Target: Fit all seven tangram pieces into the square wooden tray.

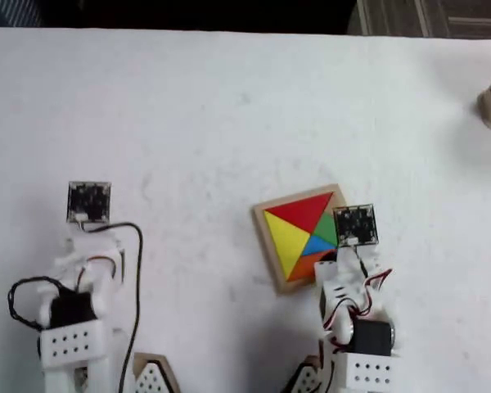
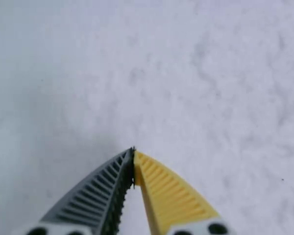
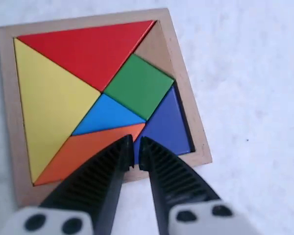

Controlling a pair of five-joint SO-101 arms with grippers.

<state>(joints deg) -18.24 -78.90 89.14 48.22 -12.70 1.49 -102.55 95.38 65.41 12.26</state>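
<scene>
White worktop (image 1: pixel 229 106) carries the square wooden tray (image 3: pixel 88 21), which lies toward the near edge, right of the middle, turned a little askew. All seven pieces are seated in it: the red triangle (image 3: pixel 88 49), the yellow triangle (image 3: pixel 49 98), the green square (image 3: pixel 137 85), the light blue triangle (image 3: pixel 108 115), the orange piece (image 3: pixel 83 149), the dark blue triangle (image 3: pixel 166 122) and the small tan triangle. The small tan triangle sits beside the red and the green piece. The right gripper (image 3: pixel 135 147) hangs over the tray's near rim, where orange meets dark blue; its fingers are almost pressed together and hold nothing. The left gripper (image 2: pixel 133 152) is pressed together above bare worktop near the left side. I judge the task is done. The next move calls for only drawing the arms back.
</scene>
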